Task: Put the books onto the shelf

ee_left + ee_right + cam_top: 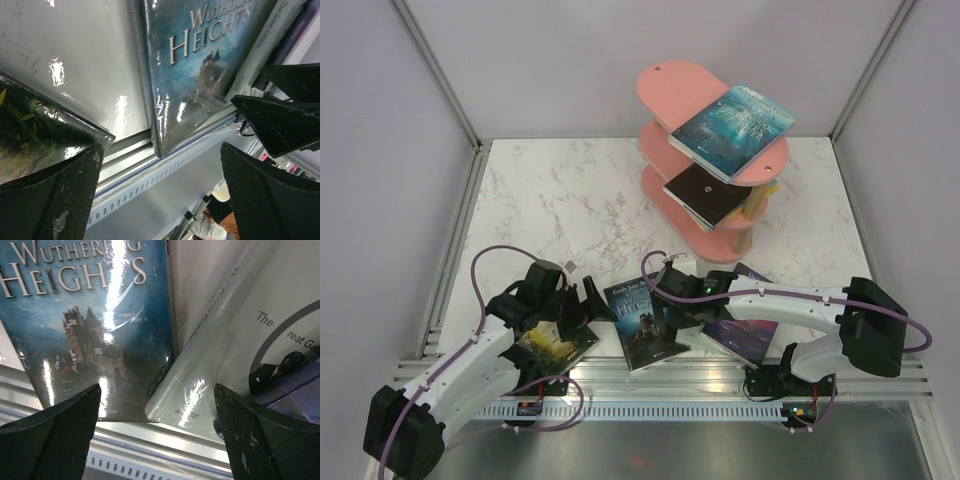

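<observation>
Hovering spread, left tool (161,146) over Wuthering Heights book (200,75) near-left corner; right tool (156,387) spread over near-right corner.

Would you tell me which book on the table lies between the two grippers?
The blue Wuthering Heights book, castle on its cover; the rest lie partly under the arms.

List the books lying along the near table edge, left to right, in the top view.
green book → Wuthering Heights → The Great Gatsby → purple book
</observation>
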`<state>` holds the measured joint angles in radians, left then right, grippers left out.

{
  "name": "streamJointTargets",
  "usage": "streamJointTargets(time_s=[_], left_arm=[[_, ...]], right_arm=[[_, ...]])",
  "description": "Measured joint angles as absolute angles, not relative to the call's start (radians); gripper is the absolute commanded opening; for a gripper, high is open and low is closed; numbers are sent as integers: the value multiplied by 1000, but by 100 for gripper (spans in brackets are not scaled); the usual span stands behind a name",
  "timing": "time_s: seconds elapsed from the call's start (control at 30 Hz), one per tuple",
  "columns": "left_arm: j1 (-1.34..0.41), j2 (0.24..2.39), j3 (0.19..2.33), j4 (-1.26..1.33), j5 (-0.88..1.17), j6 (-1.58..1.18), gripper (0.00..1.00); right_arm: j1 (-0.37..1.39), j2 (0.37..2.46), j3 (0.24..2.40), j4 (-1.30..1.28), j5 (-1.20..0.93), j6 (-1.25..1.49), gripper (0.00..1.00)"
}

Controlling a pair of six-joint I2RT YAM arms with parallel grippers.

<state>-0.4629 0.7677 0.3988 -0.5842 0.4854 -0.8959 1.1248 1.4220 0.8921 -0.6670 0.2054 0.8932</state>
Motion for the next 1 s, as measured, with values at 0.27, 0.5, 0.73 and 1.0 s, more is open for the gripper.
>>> streamJointTargets(time_s=[0.27, 0.5, 0.73, 1.0], left_arm=[[-535, 837, 320, -451, 471, -965, 100], [-588, 967, 282, -249, 472, -1016, 100], [-622, 1115, 237, 43, 544, -1105, 100], [-656, 1195, 110, 443, 574, -1219, 76]], right_arm=[[1125, 1444, 889, -674, 226, 909, 96], [1126, 1424, 858, -663, 247, 923, 96], [1126, 1406, 836, -643, 249, 923, 95], [1126, 1380, 810, -619, 248, 920, 94]])
